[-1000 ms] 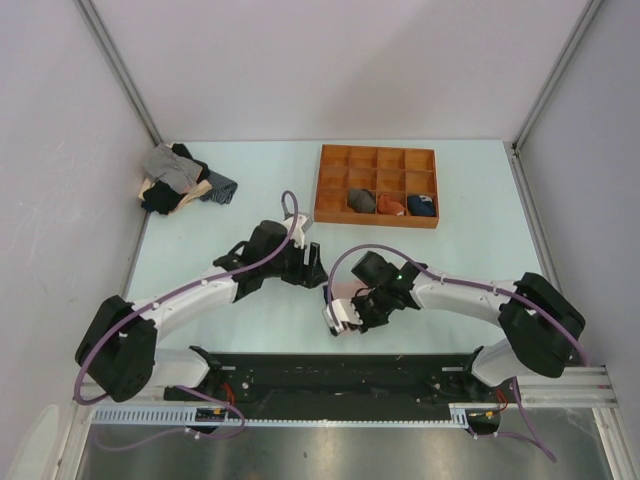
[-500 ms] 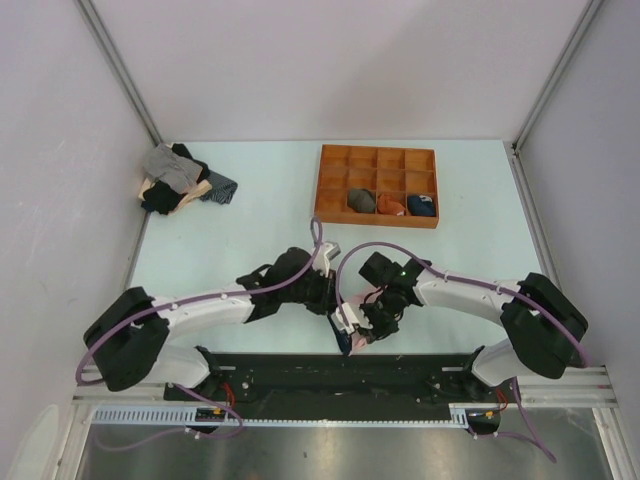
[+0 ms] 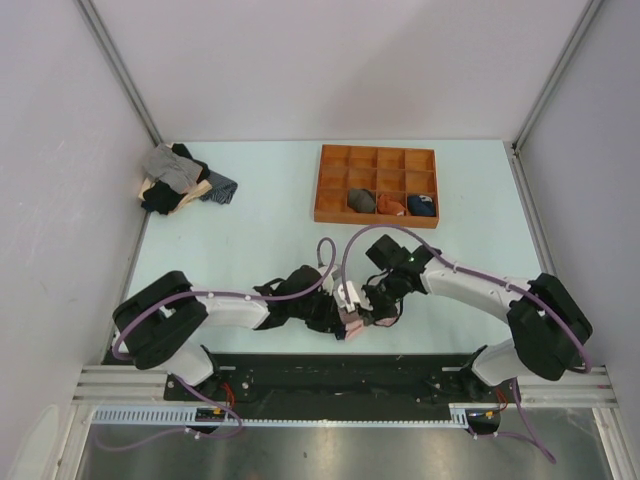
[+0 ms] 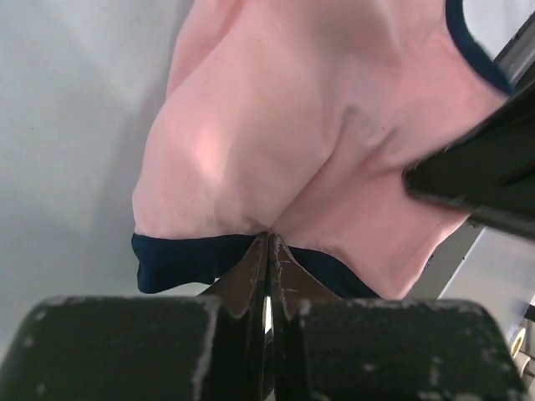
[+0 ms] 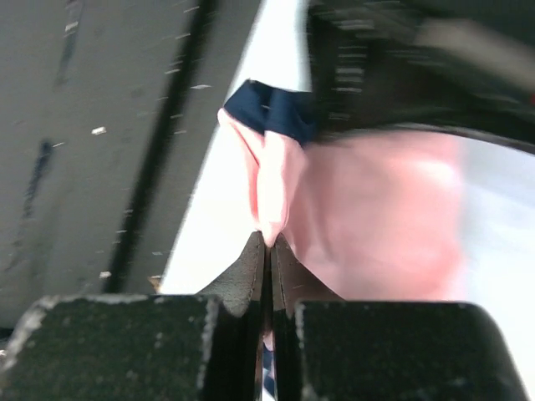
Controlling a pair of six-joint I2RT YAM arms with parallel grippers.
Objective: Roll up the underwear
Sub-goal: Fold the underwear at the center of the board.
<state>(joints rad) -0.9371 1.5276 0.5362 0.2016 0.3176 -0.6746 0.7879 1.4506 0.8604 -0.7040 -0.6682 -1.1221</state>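
Shifted since a second ago: left gripper (image 3: 338,316), from mid-counter to the near edge, jaws gone from wide to closed. Now pinching the navy hem of the underwear (image 3: 352,322), confirmed in left wrist view. Right gripper (image 3: 374,312) clamped on a pink fold of the same garment, just beside the left. Underwear bunched between both, near-centre edge of counter (image 3: 250,250); lifted or resting, cannot tell. Orange tray (image 3: 376,223) back right, front row: dark grey bundle (image 3: 361,200), orange bundle (image 3: 390,206), navy bundle (image 3: 422,205), one per compartment, second to fourth from left. Garment pile (image 3: 175,180) at back-left corner.
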